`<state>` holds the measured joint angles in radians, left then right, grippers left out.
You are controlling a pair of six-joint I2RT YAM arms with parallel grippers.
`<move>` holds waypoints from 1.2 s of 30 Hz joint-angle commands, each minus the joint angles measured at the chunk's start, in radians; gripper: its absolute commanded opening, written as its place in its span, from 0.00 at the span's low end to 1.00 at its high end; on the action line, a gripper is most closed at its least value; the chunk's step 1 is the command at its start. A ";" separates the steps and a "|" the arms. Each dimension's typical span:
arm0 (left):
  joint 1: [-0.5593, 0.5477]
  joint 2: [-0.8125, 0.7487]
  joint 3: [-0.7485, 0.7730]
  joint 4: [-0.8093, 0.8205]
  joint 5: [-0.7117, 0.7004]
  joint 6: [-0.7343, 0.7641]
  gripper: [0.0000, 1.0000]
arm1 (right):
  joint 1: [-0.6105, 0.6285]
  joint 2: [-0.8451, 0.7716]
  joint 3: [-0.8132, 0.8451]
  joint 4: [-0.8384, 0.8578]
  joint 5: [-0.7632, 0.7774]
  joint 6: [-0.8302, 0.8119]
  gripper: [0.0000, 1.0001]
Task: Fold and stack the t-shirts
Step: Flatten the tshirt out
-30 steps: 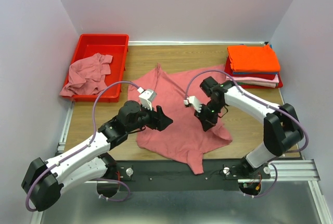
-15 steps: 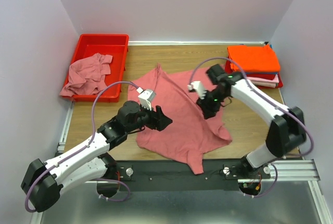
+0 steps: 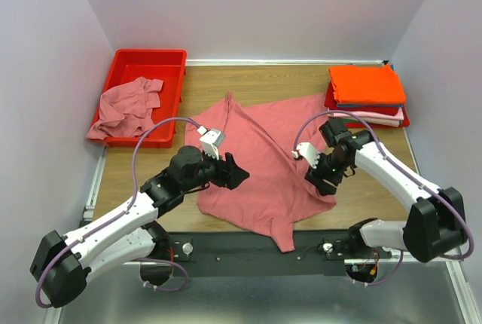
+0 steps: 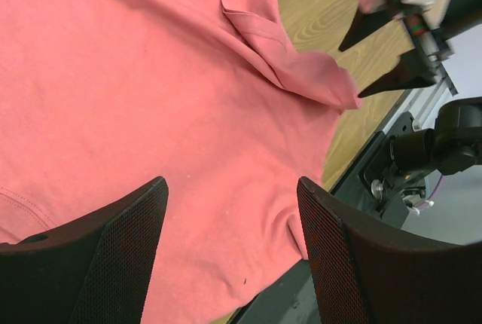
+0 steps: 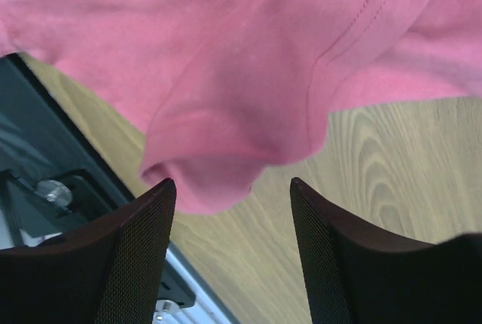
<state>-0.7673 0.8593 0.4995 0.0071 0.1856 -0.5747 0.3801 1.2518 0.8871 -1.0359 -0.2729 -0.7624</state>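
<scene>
A large rose-pink t-shirt (image 3: pixel 260 162) lies spread and rumpled on the wooden table. My left gripper (image 3: pixel 239 174) hovers open over its left half; in the left wrist view pink cloth (image 4: pixel 151 98) fills the space beyond the left gripper (image 4: pixel 230 256). My right gripper (image 3: pixel 320 182) is open above the shirt's near right corner. The right wrist view shows a puffed sleeve fold (image 5: pixel 226 120) just beyond the right gripper (image 5: pixel 232 252), with nothing between the fingers. A stack of folded t-shirts (image 3: pixel 367 85), orange on top, sits at the back right.
A red bin (image 3: pixel 151 62) at the back left holds a crumpled pink shirt (image 3: pixel 126 105). A black rail (image 3: pixel 248 247) runs along the table's near edge, close to the shirt's lowest tip. Bare wood (image 5: pixel 369 181) shows right of the sleeve.
My right gripper opened, let go of the shirt and moved right, to the shirt's near right corner. The shirt's right side lies about where it was. The left arm stayed put.
</scene>
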 commanded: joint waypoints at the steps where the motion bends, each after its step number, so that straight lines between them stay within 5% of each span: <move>1: 0.000 -0.046 0.013 -0.006 -0.023 -0.002 0.77 | 0.002 0.066 -0.004 0.085 0.040 -0.032 0.67; 25: 0.000 -0.031 0.010 0.008 -0.008 0.004 0.77 | 0.002 0.176 0.082 0.177 -0.063 0.023 0.59; 32: 0.000 -0.032 0.007 0.008 -0.008 0.003 0.77 | 0.002 0.189 0.076 0.185 -0.094 0.028 0.09; 36: 0.000 -0.042 0.007 0.001 -0.012 0.003 0.77 | 0.002 0.137 0.108 0.183 0.023 0.038 0.00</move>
<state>-0.7673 0.8268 0.4995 0.0055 0.1856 -0.5758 0.3801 1.4288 0.9459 -0.8669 -0.3241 -0.7334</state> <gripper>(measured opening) 0.771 0.017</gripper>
